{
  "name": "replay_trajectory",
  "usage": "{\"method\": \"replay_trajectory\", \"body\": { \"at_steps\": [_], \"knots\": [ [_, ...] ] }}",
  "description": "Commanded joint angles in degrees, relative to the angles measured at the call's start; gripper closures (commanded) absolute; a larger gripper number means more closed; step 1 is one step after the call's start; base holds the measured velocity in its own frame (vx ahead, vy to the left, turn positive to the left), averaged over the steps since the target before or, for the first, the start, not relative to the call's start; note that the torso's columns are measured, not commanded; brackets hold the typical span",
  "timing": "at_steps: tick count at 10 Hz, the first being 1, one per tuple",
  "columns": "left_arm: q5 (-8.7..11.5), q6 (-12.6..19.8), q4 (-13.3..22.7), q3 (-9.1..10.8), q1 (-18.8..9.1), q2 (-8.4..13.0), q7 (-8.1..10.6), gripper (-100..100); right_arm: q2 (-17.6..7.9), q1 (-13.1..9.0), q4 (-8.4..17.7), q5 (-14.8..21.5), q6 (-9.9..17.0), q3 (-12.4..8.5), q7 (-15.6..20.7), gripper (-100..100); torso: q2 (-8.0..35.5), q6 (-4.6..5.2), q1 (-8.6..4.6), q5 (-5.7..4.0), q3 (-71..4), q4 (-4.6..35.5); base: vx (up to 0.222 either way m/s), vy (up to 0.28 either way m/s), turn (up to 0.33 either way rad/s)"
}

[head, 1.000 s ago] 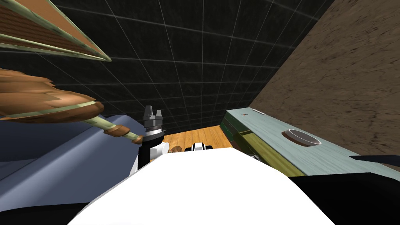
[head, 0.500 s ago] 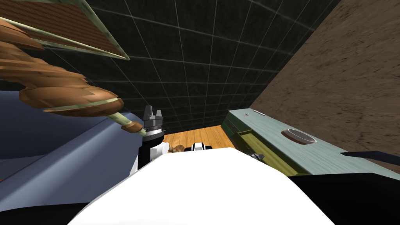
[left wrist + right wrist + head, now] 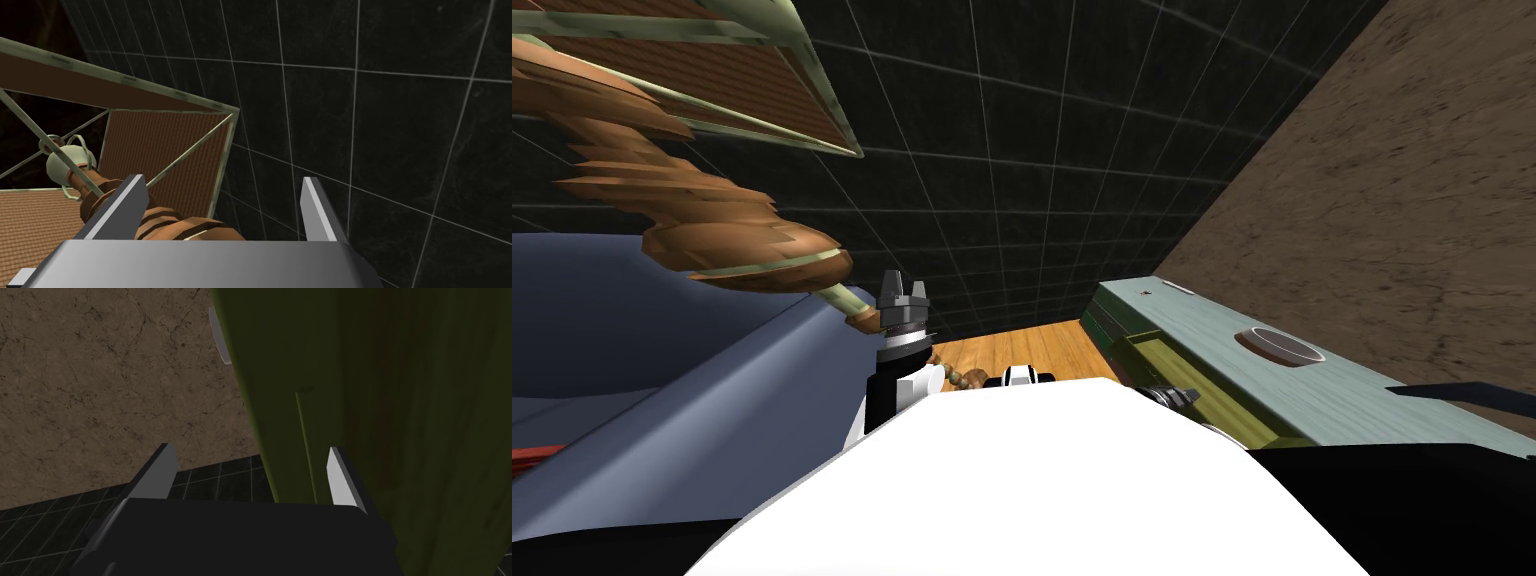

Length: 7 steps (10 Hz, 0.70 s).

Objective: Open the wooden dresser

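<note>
The dresser (image 3: 1362, 400) has a matt, pale blue-green top with faint wood grain. Its front is olive green and streaked like stained wood. The floor (image 3: 1022, 350) is smooth, warm-toned planks. The tiled wall (image 3: 1062, 150) is dark and faintly glossy, with pale grout. The stone wall (image 3: 1392, 200) looks rough, brown and veined. The lamp (image 3: 752, 245) has a turned brown stem, and its shade (image 3: 160, 155) looks woven.

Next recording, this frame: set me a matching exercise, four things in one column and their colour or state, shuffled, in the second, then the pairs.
Column one:
1. dresser top
2. dresser front
3. tiled wall
4. right tool

Column two:
A. open
B. olive green
C. pale blue-green
D. black with a pale grid

Pairs: 1-C, 2-B, 3-D, 4-A
</note>
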Motion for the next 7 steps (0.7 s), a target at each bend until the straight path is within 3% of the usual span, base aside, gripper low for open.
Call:
{"method": "replay_trajectory", "body": {
  "at_steps": [1,2,3,4,7],
  "knots": [
    [0.0,0.0,0.0,0.0,0.0,0.0,0.0,0,-2.6,-0.4,-0.9,-1.6,-2.8,-1.0,1.6,-100,0.0,-0.02,0.09,0.1,0.0,0.0,-0.025,0.025,-0.077],
    [0.0,0.0,0.0,0.01,0.0,0.0,0.0,0,-3.7,-0.7,-0.9,-2.2,-4.0,-1.3,2.0,-100,0.1,0.1,0.04,0.29,-0.1,0.0,-0.016,0.017,-0.057],
    [0.0,0.0,0.0,0.01,0.0,0.0,0.0,0,-2.6,-1.0,-0.8,-1.9,-3.5,-1.0,2.1,-100,0.1,0.14,0.21,0.4,-0.1,0.1,0.0,0.0,0.0],
    [0.0,0.0,0.0,0.01,0.0,0.0,0.0,0,-2.6,-1.1,-0.8,-2.0,-3.8,-1.0,2.2,0,0.1,0.12,0.26,0.29,0.0,0.0,0.0,0.0,0.0],
    [0.0,0.0,0.0,0.01,0.0,0.0,0.0,0,-2.3,-1.0,-0.9,-2.1,-4.0,-0.9,2.2,0,0.1,0.04,0.12,0.16,0.0,0.0,0.0,0.0,0.0]
  ]
}}
